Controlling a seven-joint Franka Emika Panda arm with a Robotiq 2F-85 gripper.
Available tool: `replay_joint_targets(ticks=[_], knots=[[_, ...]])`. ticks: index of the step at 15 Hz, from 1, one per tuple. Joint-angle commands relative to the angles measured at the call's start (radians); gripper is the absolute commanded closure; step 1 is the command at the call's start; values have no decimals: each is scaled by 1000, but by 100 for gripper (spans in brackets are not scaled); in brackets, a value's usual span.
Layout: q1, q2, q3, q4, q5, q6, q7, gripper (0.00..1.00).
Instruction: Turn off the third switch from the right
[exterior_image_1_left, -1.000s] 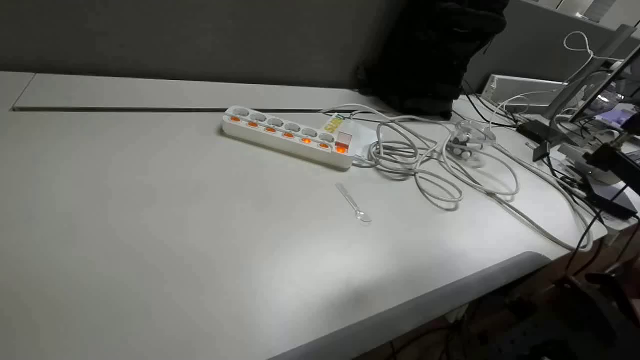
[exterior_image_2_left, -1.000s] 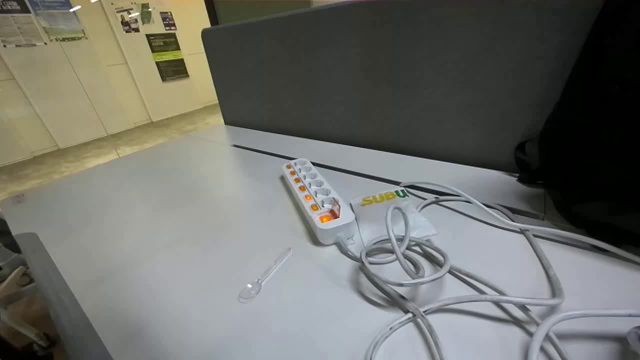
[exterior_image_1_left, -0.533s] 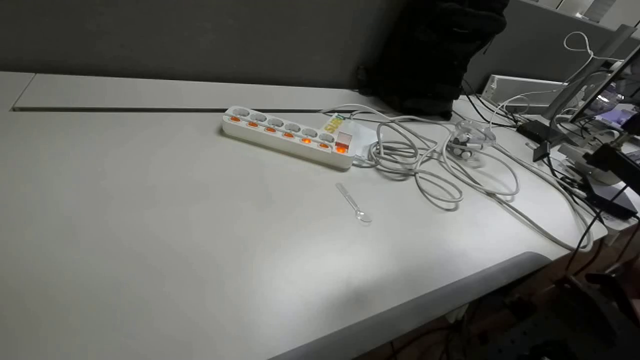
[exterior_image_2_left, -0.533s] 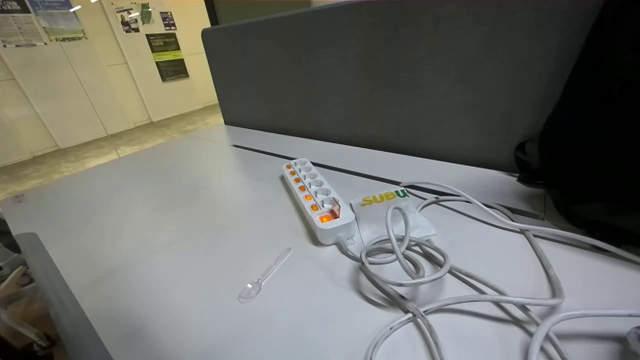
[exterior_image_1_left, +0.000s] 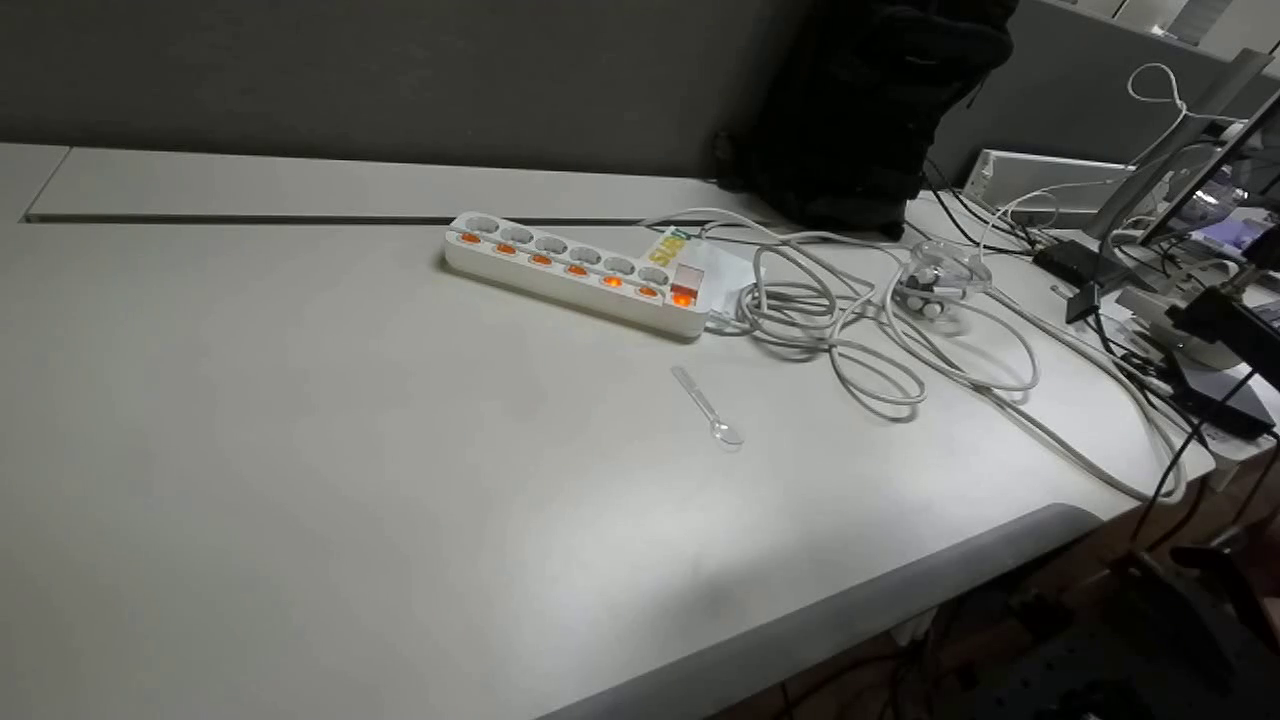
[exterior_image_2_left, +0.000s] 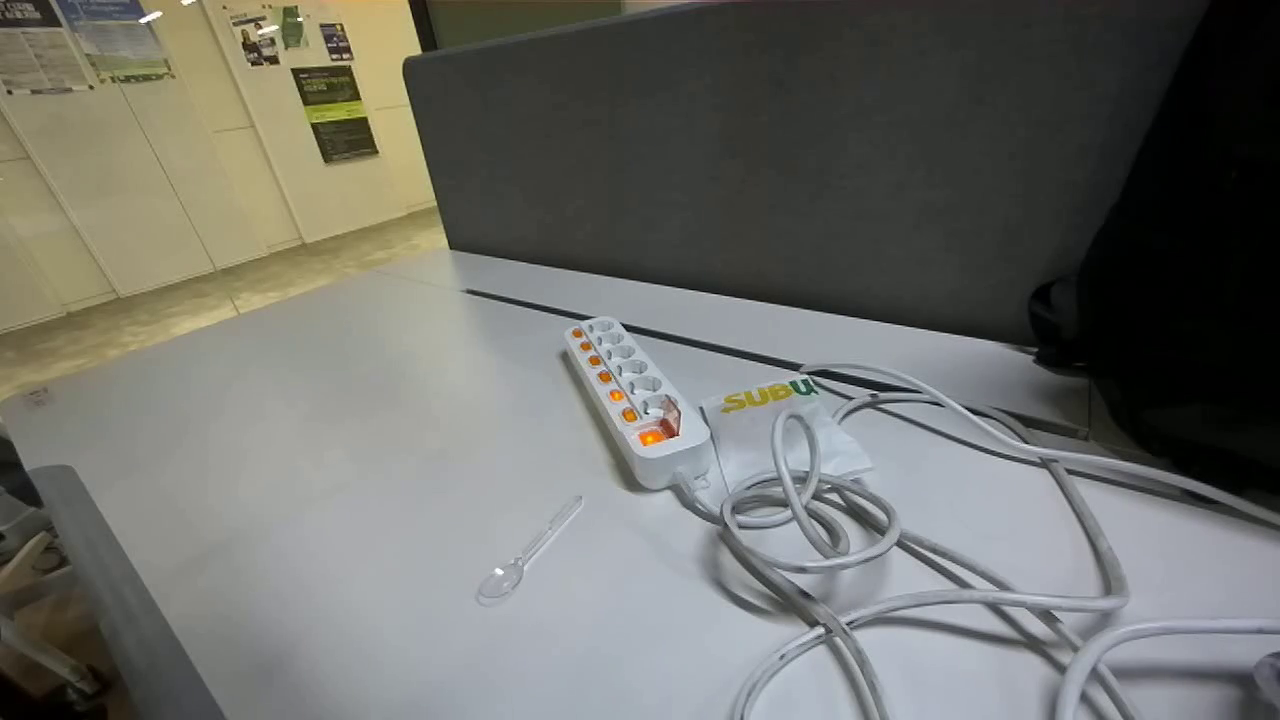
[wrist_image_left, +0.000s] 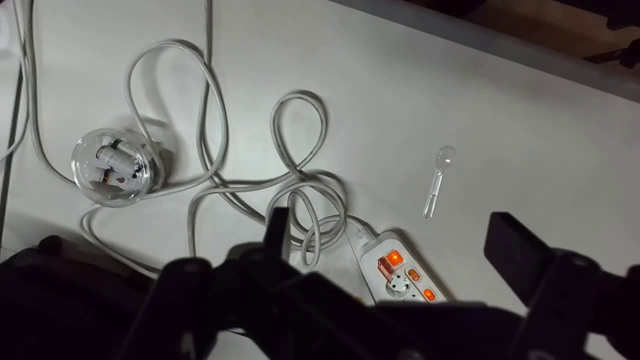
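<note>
In the wrist view I see my gripper (wrist_image_left: 396, 245) spread wide, its jaws well apart and nothing held between them. Neither exterior view shows it at the power strip (exterior_image_1_left: 575, 292), so I judge that the approach is the step in hand, and the press is not yet done. The strip lies in the far part of the table (exterior_image_1_left: 350, 450), with its cord (exterior_image_2_left: 1000, 599) leaving at the right end. Counted from this end, the third switch (exterior_image_1_left: 612, 281) glows orange, which I read as on; the second switch (exterior_image_1_left: 648, 291), just beside it, looks duller. For the next move, I think I should bring the jaws together into one narrow tip, place it above the third switch, and press straight down with little force. The neighbours sit close, so a small sideways error could push the wrong one. Which half of the rocker stands higher I cannot tell; this I would check from lower before I choose the pressing spot.
</note>
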Motion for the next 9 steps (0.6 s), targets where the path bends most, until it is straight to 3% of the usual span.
replay_joint_targets(ticks=[1,9], knots=[[-7,10,8,7,19,-6,-11,0],[7,167,70,-3,49,91,79,0]])
